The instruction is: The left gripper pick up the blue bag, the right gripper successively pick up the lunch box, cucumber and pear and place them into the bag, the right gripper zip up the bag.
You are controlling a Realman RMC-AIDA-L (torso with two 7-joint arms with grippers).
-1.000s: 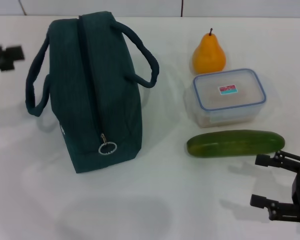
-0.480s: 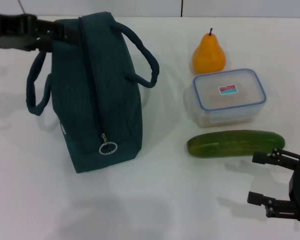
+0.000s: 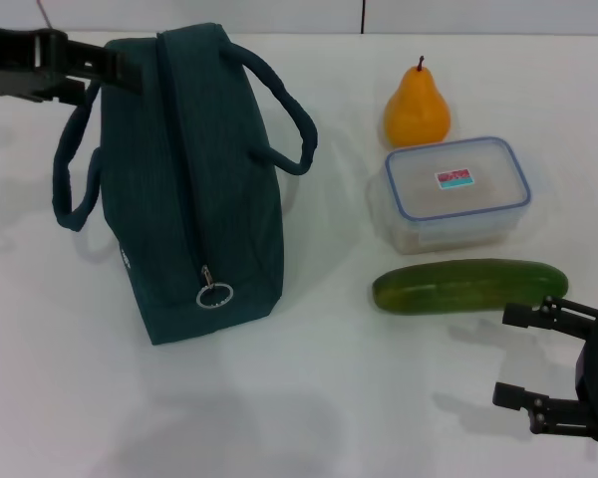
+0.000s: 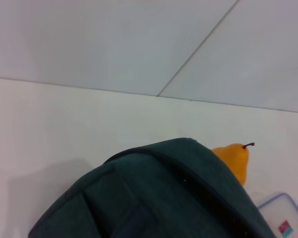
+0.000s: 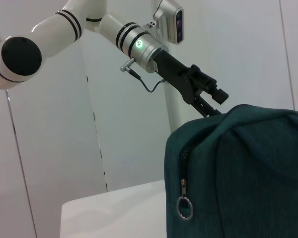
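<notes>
Blue bag [image 3: 194, 179] standing on the white table [image 3: 309, 398], zipped shut, with the left gripper [image 3: 120, 72] up at its far top corner by the handle; that claw is open. Right gripper [image 3: 523, 357] wide open and empty, low near the cucumber [image 3: 468, 285]. Lunch box [image 3: 455, 192] and pear [image 3: 416, 108] farther back.
</notes>
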